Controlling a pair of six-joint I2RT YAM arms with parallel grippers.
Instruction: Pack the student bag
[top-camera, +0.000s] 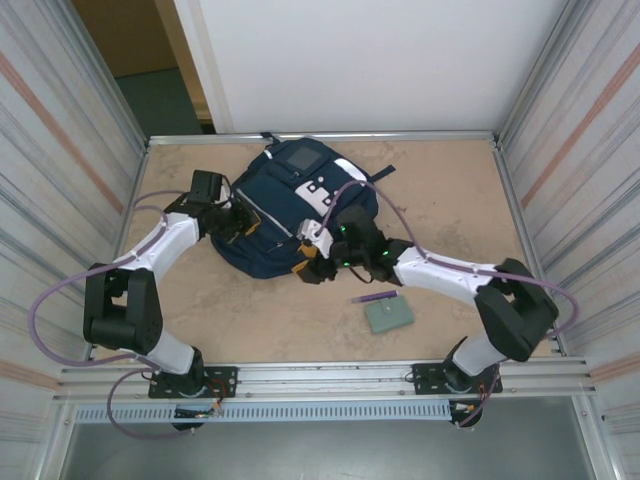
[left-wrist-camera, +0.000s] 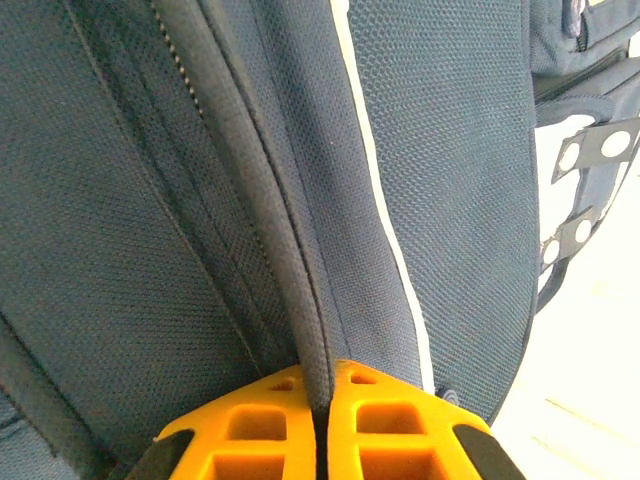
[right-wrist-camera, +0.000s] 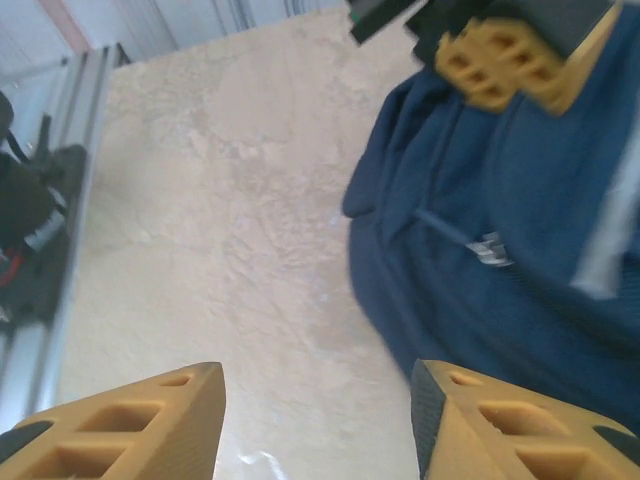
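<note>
Fabric of a fine navy weave, edged with a thin white stripe and a dark zip line, is seen on the student bag (top-camera: 275, 215), which is laid flat at the middle of the table (top-camera: 450, 200), toward its far edge. White patches with round holes are shown on its front. A raised fold of that fabric beside the zip is pinched between the pressed-together orange fingers of the left gripper (left-wrist-camera: 320, 392) at the bag's left side. The right gripper (right-wrist-camera: 315, 420) is held at the bag's near edge with its ribbed orange fingers about half open, and bare mottled beige tabletop is seen between them. A small metal zip pull (right-wrist-camera: 488, 248) is seen on the bag just beyond. A purple pen (top-camera: 373, 297) and a flat grey-green book (top-camera: 388, 316) are laid close together near the right arm, apart from the bag. What is held inside the bag cannot be told.
</note>
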